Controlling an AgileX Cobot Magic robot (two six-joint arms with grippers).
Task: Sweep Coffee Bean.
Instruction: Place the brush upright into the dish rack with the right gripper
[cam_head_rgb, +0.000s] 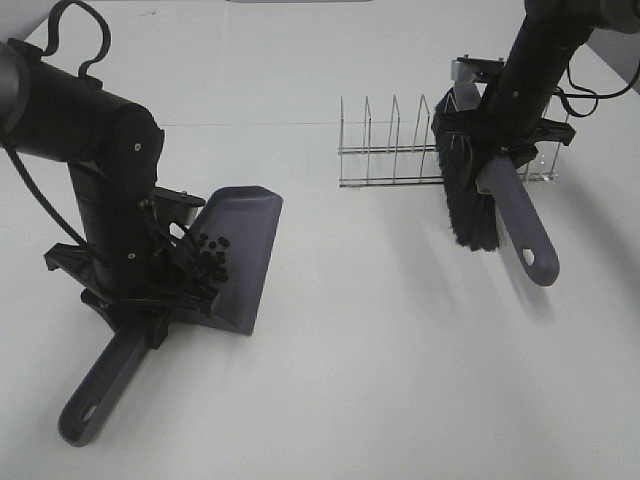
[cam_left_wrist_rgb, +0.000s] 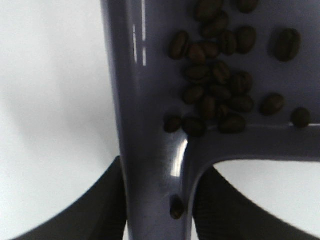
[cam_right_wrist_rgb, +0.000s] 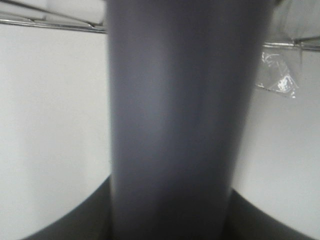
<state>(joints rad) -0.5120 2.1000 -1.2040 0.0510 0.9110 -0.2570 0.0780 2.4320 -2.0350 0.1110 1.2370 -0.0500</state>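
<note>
The left pincer (cam_head_rgb: 160, 305) is closed tight on the neck of a gray dustpan (cam_head_rgb: 245, 250). The pan's long handle sticks out behind the pincer, and its wide mouth points away in front, with the pan resting on the white worktop (cam_head_rgb: 380, 350). The coffee beans (cam_left_wrist_rgb: 215, 85) lie in a bunch inside the pan, right in front of the pincer, against the pan's back wall. They are little ovals that point every which way, some on top of others. One stray bean (cam_left_wrist_rgb: 176, 207) sits on the neck between the pincer's fingers (cam_left_wrist_rgb: 100, 212).

Far off to the side, the right pincer (cam_head_rgb: 495, 140) grips the gray handle of a brush (cam_head_rgb: 470, 190). The handle's long end slants down past the pincer, and the black bristles hang beside it. A wire rack (cam_head_rgb: 385, 145) stands just next to this pincer.
</note>
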